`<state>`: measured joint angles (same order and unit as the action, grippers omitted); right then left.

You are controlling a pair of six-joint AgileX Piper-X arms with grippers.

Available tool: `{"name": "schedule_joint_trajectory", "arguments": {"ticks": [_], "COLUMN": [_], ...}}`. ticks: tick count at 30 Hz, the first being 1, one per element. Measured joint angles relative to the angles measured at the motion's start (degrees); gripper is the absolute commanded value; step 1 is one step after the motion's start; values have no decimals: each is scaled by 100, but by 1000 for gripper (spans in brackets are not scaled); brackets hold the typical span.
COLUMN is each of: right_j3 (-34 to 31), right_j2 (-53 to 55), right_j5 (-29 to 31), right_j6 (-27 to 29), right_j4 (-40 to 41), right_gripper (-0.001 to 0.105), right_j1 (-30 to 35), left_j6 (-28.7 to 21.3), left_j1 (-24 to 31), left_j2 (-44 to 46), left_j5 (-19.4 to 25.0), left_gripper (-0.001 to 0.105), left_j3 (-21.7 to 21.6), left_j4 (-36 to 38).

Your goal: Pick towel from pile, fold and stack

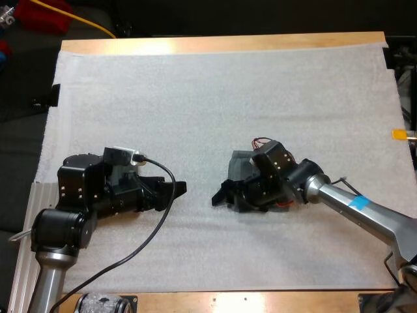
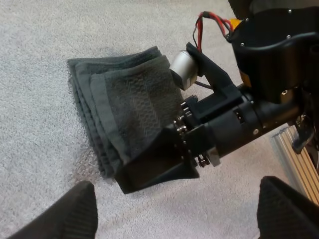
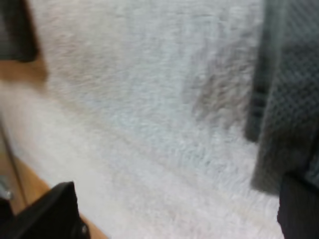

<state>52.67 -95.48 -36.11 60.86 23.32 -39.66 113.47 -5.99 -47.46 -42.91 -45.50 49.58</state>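
Bright, even light falls from overhead on the mat (image 1: 215, 91), which looks near-white in the high view. A glare patch sits on the table's (image 1: 195, 44) far wooden edge, and the space beyond it is dark. Shadows under the left arm (image 1: 98, 189) and right arm (image 1: 365, 208) are faint and soft. In the left wrist view the towel (image 2: 124, 114) casts a thin, soft shadow and its weave shows clearly. The right wrist view is blurred throughout, with towel edge and mat smeared.

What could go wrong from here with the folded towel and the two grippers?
The right gripper sits low at the edge of the folded towel; drawing back, a finger might snag it and spoil the fold. The open left gripper points toward the right one across a gap of mat; if either moves inward, they could collide.
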Motion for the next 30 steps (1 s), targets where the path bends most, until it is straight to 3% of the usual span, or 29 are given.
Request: {"name": "schedule_joint_trajectory", "arguments": {"ticks": [8, 12, 19, 30], "right_j3": [0, 0, 0, 0], "right_j2": [766, 1239, 2073, 3533], "right_j5": [20, 472, 1272, 1777], "right_j6": [295, 388, 852, 1133], "right_j4": [0, 101, 835, 1927], "right_gripper": [78, 78, 78, 78], "right_j1": [0, 0, 0, 0], "left_j6": [0, 0, 0, 0], "left_j1": [0, 0, 0, 0], "left_j2": [0, 0, 0, 0], "left_j5": [0, 0, 0, 0], "left_gripper": [65, 65, 65, 65], "left_j3": [0, 0, 0, 0], "left_j4": [0, 0, 0, 0]}}
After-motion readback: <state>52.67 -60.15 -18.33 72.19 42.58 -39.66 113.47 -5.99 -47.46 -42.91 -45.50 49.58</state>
